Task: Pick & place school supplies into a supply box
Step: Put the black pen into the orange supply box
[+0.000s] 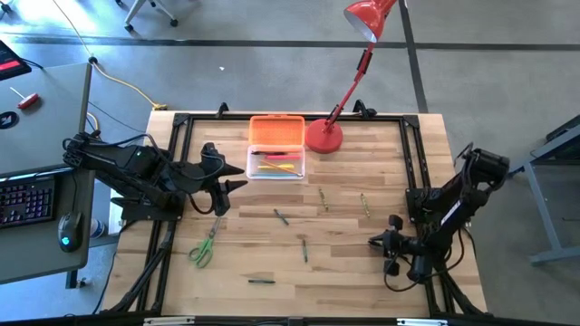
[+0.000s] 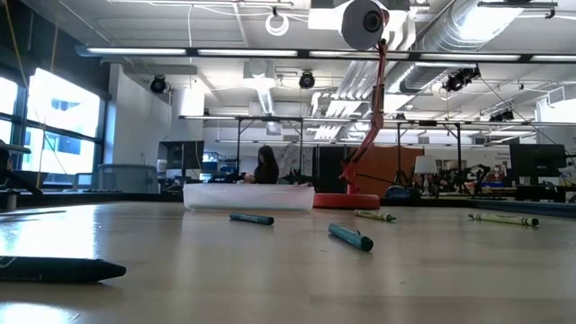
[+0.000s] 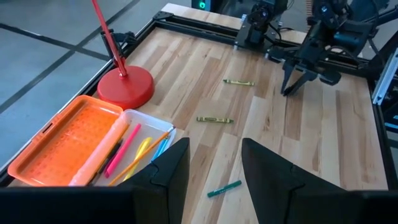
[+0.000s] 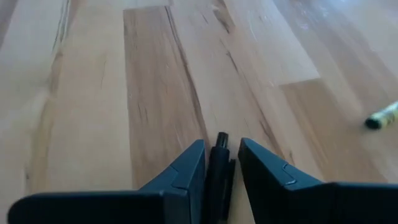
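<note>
The supply box (image 1: 276, 165) stands at the table's far middle. Its orange lid (image 3: 68, 140) lies open, and pink, yellow and orange pens lie in the clear base (image 3: 140, 149). Green-handled scissors (image 1: 207, 246) and several crayons (image 1: 281, 216) (image 1: 304, 246) (image 1: 262, 281) lie loose on the wood. My left gripper (image 3: 214, 171) hangs open above the table beside the box, touching nothing. My right gripper (image 4: 221, 144) (image 1: 374, 241) is low at the near right, part open around a thin black pen (image 4: 217, 168). My right gripper has the thin black pen between its two fingers (image 4: 186, 168), not yet pinched. The pen lies along the fingers, and its end (image 4: 221, 137) reaches just past the fingertips. The fingers slant down toward the wood. I cannot tell whether the pen's end touches the table.
The red lamp's round base (image 1: 323, 136) stands right of the box, with its stem leaning over the far edge. Two olive crayons (image 1: 322, 197) (image 1: 364, 204) lie mid-table, one (image 4: 382, 116) of them near my right gripper. A desk with a keyboard (image 1: 27, 199) stands beyond the left edge.
</note>
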